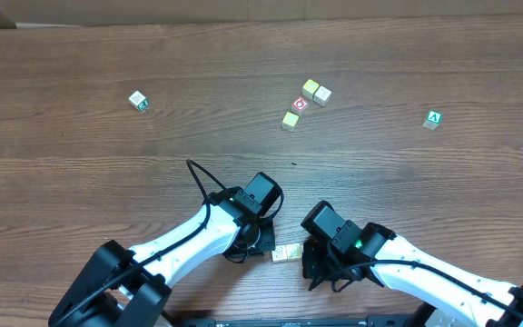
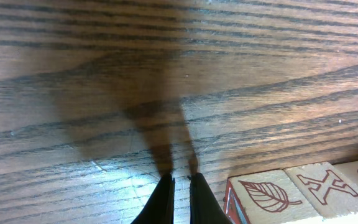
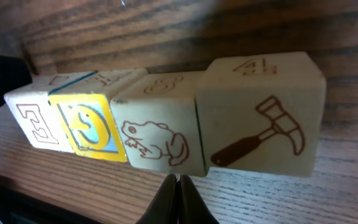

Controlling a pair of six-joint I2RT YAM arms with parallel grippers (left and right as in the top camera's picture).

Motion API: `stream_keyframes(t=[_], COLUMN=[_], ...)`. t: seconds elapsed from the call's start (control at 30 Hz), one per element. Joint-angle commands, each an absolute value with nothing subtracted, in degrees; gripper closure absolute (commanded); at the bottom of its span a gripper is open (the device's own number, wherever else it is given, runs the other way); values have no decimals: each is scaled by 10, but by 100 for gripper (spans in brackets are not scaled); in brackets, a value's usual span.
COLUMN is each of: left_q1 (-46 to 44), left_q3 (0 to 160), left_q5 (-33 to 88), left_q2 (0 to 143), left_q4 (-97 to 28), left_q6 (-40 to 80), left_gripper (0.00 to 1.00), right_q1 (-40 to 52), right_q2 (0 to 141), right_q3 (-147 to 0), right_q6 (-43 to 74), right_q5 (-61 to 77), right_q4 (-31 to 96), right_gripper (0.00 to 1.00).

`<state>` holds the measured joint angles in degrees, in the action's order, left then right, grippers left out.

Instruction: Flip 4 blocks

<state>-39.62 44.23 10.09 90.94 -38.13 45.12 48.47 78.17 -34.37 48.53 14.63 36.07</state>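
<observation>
A row of cream wooden blocks (image 1: 286, 253) lies near the table's front edge, between my two grippers. In the right wrist view it shows a hammer block (image 3: 260, 124), a frog block (image 3: 157, 130), a yellow-and-blue-faced block (image 3: 89, 127) and a letter block (image 3: 33, 118). My right gripper (image 3: 178, 180) is shut and empty, just in front of the frog block. In the left wrist view my left gripper (image 2: 181, 183) is shut on nothing over bare wood, with a leaf block (image 2: 266, 196) and an X block (image 2: 322, 183) just to its right.
Farther back lie loose cubes: one at the left (image 1: 137, 100), a cream pair (image 1: 316, 91), a yellowish one (image 1: 291, 119), a red-faced cube (image 1: 300, 104) and a green "A" cube (image 1: 433, 119). A black cable (image 1: 202, 182) loops off the left arm.
</observation>
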Motion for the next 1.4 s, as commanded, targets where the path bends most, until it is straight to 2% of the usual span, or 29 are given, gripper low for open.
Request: stream_keyframes(t=[0.0,1.1,1.37], left_q1=[-393,-393,-393], left_q3=[441,441,441], left_q5=[105,106,106], left_q2=[915,915,915], left_q4=[-383,-387,-387], left_q6=[463,463,463], left_gripper=[96,96,96], right_q1=[487,488,506], right_q2=[786,784,712], right_q3=[-341,-342,-392], right_q6=[496,483,476], right_q5=[135,143,109], right_q4=[351,333,405], right_gripper=[96,96,96])
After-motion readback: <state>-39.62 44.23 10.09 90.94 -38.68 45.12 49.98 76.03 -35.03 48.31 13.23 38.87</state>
